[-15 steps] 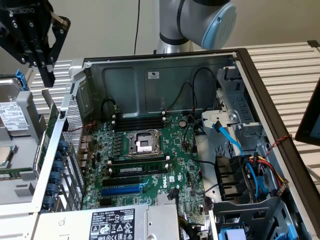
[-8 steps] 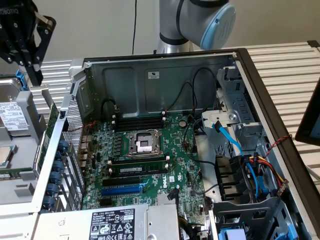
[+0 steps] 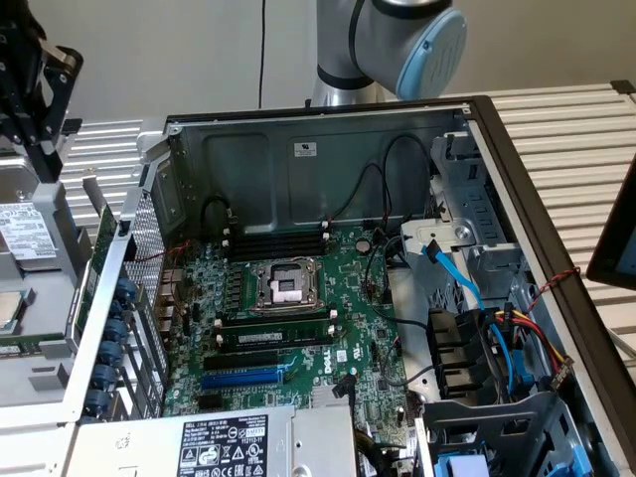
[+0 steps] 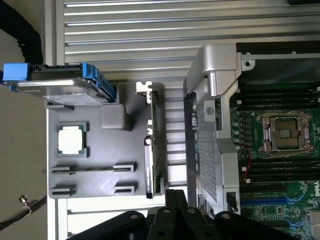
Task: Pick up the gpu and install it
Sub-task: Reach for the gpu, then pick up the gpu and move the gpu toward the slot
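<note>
In the exterior view we are judging the work to be at the pick-up step: the gripper is hanging at the exterior view's left, outside the computer case. The gpu is standing on edge below it in a grey tray on the table, not yet gripped. The motherboard is lying bare in the case, and its blue slot is sitting empty. The perforated wall of the case is standing between the card and the board, and loose cables are trailing at the exterior view's right. In the wrist view the fingers are pressing together and pinching nothing, and they are hovering near one end of the gpu. The card is resting upright in the tray, just beside the perforated wall. We are reckoning that a grasp is calling for the fingers to spread and line up across the card's thin upper edge. A processor chip and a hard drive are sharing the tray, apart from the card, while the perforated wall is leaving little room on its side.
</note>
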Tool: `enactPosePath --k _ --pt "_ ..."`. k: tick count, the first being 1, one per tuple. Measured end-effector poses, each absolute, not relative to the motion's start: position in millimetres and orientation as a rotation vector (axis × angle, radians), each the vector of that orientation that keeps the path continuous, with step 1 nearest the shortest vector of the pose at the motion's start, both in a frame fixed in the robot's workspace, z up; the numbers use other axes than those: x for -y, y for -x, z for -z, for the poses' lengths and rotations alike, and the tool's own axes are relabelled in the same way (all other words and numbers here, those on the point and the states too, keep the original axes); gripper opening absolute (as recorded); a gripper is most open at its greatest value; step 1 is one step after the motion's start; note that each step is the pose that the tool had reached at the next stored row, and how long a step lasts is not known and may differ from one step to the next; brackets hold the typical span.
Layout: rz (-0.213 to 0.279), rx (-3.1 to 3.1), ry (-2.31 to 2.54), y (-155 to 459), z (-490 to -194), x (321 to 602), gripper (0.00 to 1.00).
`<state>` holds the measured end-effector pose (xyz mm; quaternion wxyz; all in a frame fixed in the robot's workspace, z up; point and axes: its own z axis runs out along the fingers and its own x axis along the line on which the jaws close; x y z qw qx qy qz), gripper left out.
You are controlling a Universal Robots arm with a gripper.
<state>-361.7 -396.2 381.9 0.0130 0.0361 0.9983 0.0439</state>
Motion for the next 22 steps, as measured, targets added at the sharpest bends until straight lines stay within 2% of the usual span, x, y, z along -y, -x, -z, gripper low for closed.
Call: enactPosePath --k 22 --pt "-0.137 -3.110 -0.114 363.6 -378.5 393.7 0.11"
